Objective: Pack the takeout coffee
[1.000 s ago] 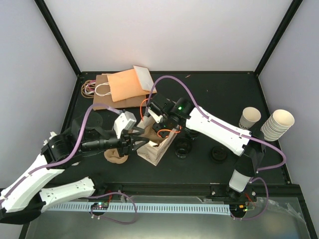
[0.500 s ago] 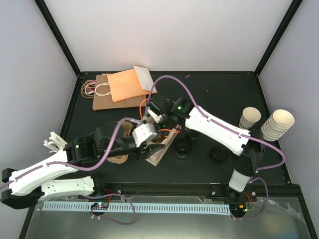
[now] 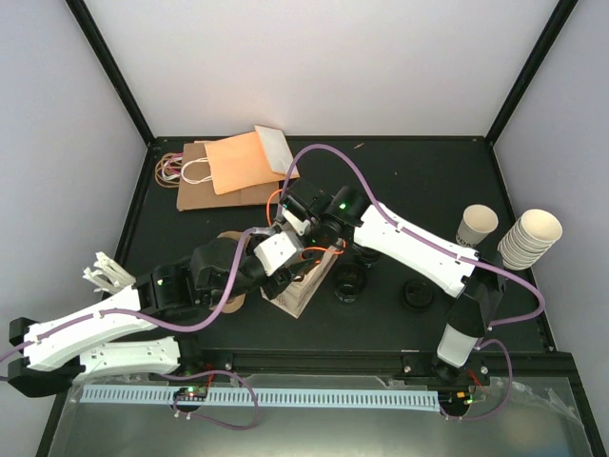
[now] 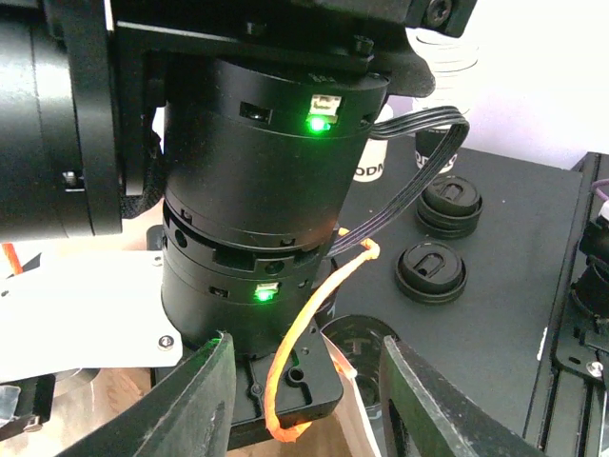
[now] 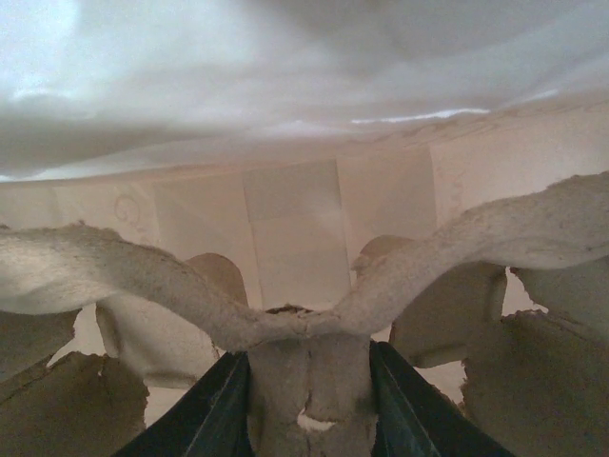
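The cup tray [image 5: 124,271] was pinched by the right fingers [image 5: 309,409] inside the bag [image 3: 304,290], with the left fingers [image 4: 306,350] spread alongside. The coffee cup [image 3: 476,227] was set well apart from both. The bag could be toppled by the crowded wrists.

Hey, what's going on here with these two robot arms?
The right end effector is clamped on a pulp cup carrier, reaching down inside an open paper bag in the middle of the table. The left end effector, jaws open, is at the bag's rim beside it. The takeout coffee stands untouched near the right edge, next to a stack of cups.
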`<act>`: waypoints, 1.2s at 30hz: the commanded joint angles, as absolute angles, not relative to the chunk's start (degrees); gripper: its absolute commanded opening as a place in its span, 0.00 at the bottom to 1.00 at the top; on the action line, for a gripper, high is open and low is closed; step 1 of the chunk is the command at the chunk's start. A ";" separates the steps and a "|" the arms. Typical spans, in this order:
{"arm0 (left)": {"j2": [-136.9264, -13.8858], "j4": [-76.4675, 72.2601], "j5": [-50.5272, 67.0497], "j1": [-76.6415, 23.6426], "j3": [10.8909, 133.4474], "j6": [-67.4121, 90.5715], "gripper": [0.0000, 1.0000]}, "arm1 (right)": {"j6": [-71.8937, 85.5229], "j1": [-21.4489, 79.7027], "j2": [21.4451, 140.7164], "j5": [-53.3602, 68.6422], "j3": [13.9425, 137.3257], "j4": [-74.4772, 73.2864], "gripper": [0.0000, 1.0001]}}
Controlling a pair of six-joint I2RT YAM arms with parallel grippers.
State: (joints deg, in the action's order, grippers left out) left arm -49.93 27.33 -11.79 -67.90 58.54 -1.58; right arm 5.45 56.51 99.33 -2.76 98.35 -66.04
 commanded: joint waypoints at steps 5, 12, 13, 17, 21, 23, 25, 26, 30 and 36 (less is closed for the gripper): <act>-52.81 26.13 -12.84 -67.53 59.55 -2.65 0.42 | 6.02 56.69 99.54 -2.20 99.84 -66.71 0.34; -53.83 26.40 -12.45 -65.88 60.19 -2.37 0.41 | 6.06 56.65 99.68 -2.00 99.93 -66.80 0.33; -53.83 26.39 -12.26 -65.77 60.27 -2.36 0.39 | 6.05 56.68 99.67 -1.96 99.93 -66.80 0.33; -53.92 26.37 -11.21 -65.35 60.39 -2.51 0.30 | 5.98 56.65 99.86 -2.12 99.93 -66.80 0.33; -54.14 26.63 -8.95 -65.22 60.64 -2.83 0.04 | 6.06 56.69 100.01 -2.11 100.15 -66.80 0.33; -53.99 26.52 -7.11 -65.21 60.67 -2.96 0.02 | 6.11 56.69 100.04 -2.18 100.18 -66.88 0.33; -53.60 25.85 -4.51 -65.21 60.60 -3.10 0.02 | 6.09 56.69 100.13 -2.28 100.29 -66.97 0.33; -53.33 25.50 -3.00 -65.21 60.56 -3.23 0.02 | 6.08 56.69 100.11 -2.37 100.33 -66.97 0.33; -52.82 23.94 3.08 -65.21 60.72 -3.42 0.02 | 6.06 56.67 100.41 -2.70 100.45 -67.17 0.33; -53.16 21.71 12.00 -65.21 60.91 -2.98 0.02 | 6.06 56.60 100.88 -2.82 100.63 -67.29 0.33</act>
